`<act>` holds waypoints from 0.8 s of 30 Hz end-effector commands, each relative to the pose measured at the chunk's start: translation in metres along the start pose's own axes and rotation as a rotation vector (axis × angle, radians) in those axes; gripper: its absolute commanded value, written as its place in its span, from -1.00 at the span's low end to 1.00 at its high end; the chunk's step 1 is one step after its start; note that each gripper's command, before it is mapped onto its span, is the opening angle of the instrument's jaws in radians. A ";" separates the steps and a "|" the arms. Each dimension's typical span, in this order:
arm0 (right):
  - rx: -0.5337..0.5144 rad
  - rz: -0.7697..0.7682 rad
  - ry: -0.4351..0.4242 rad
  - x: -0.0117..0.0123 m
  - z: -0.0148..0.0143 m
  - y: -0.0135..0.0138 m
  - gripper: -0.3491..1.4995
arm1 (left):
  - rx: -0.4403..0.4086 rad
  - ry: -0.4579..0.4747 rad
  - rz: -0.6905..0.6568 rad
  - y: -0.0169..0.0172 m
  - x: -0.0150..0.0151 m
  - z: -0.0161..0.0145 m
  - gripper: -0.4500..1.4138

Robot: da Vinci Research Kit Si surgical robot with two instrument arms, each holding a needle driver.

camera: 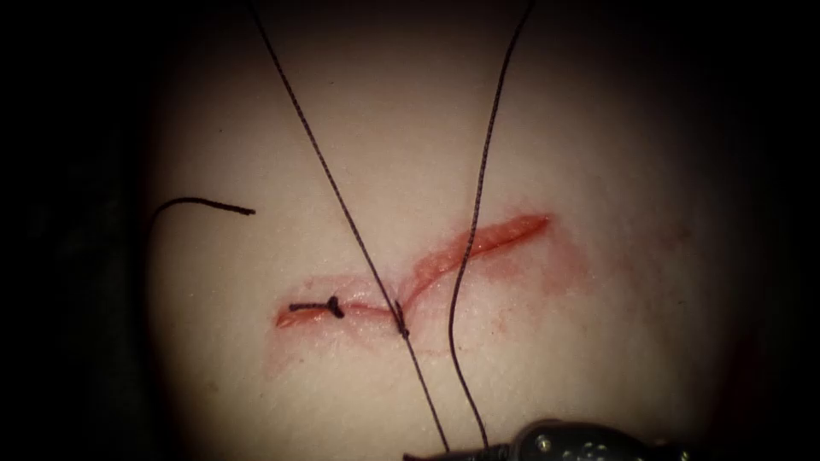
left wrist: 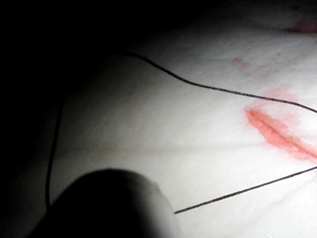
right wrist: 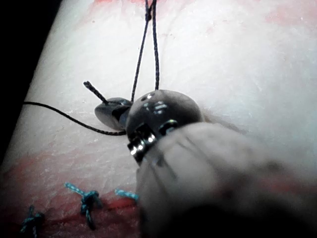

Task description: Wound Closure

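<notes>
Two thread (camera: 342,201) strands run from the top of the endoscope frame down to my R tool (camera: 564,444) at bottom centre; R wrist view shows its jaws clenched on thread. L tool (left wrist: 114,206): can't tell jaw state. I'd judge even tension matters here, no jerks. Cut (camera: 427,273) runs mid-frame, gaping upper right, one knot (camera: 333,307) lower left, red fluid (camera: 564,260) around it. Needle: can't see it.
</notes>
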 end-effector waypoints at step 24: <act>-0.027 -0.013 0.034 0.0015 0.0011 0.0008 -1.00 | 0.066 -0.105 0.007 -0.0068 -0.0069 0.0016 -1.00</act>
